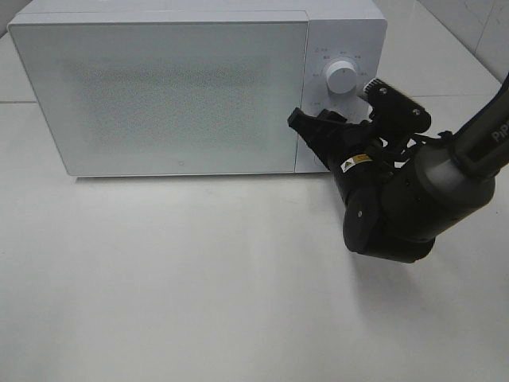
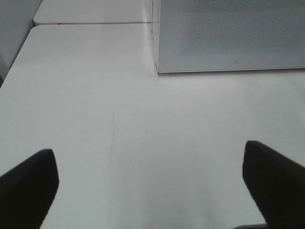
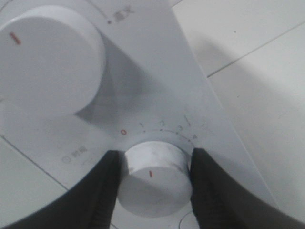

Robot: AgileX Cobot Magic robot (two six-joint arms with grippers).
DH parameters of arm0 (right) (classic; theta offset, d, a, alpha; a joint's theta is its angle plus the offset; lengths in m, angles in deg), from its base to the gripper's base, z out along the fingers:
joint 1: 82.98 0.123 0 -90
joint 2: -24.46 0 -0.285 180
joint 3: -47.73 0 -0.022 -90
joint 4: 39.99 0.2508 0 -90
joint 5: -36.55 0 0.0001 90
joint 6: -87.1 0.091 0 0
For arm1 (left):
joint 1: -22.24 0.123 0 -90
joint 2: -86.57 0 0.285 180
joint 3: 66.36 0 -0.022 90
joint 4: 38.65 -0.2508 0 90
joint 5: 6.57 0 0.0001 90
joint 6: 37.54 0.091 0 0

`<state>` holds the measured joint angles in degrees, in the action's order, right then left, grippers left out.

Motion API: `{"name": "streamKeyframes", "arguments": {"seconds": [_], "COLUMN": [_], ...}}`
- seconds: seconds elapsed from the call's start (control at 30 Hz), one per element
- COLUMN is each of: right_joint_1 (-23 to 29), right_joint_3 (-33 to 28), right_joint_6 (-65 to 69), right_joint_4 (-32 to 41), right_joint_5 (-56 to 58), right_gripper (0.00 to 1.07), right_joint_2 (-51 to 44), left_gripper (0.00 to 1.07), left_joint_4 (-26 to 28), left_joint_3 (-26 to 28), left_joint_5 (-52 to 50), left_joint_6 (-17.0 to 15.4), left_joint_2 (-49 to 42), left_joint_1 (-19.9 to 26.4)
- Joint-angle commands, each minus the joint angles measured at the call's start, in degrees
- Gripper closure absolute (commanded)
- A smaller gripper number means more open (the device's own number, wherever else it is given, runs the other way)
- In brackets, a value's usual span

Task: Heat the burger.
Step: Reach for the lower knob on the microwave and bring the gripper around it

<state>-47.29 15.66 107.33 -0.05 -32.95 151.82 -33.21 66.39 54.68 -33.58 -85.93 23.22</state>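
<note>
White matte tabletop (image 1: 199,278) fills the foreground, bare under the left gripper (image 2: 147,149). Its two black fingers (image 2: 28,183) stand spread wide with nothing between them, hovering over the surface near the front left corner of the oven.

Further in, on the right side, the bulky black right arm (image 1: 413,199) reaches in to the control panel (image 3: 143,71), a white strip at the right of the oven's front. The right gripper (image 3: 156,155) is closed about halfway on the lower knob (image 3: 152,183), a small white round plastic dial. One black finger presses each side of it. A short red mark shows on the dial's face, and printed figures from 0 to 4 arc around its rim. Just above it sits the upper knob (image 1: 342,76), a larger white round dial with its own red mark, untouched.

Behind the arm stands the microwave (image 1: 175,16), a white box-shaped oven. Its wide frosted grey door (image 1: 159,95) is shut flush.

The burger shows in none of the views. Nothing can be made out through the speckled door panel.

Pale wall tiles (image 1: 469,24) close the far right corner.
</note>
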Motion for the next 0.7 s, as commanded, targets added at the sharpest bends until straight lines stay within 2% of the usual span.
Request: {"name": "streamKeyframes", "arguments": {"seconds": [0.03,0.43,0.67,0.7], "right_joint_1": [-0.3,-0.3,-0.3,-0.3], "right_joint_3": [1.8,1.8,1.8,1.8], "right_joint_6": [9.2,41.5,53.3,59.6], "right_joint_4": [-8.1,-16.9,-17.4,-17.6], "right_joint_5": [-2.6,-5.0,-7.9,-9.0], "right_gripper": [1.07,1.07,1.07,1.07], "right_joint_2": [-0.2,-0.2,-0.2,-0.2], "left_gripper": [0.07,0.07,0.07,0.07], "left_joint_4": [-0.2,-0.2,-0.2,-0.2], "left_joint_3": [-0.1,-0.1,-0.1,-0.1], "left_joint_5": [0.2,0.2,0.2,0.2], "left_joint_6": [-0.2,-0.2,-0.2,-0.2], "left_joint_2": [-0.9,-0.9,-0.9,-0.9], "left_joint_1": [0.2,0.2,0.2,0.2]}}
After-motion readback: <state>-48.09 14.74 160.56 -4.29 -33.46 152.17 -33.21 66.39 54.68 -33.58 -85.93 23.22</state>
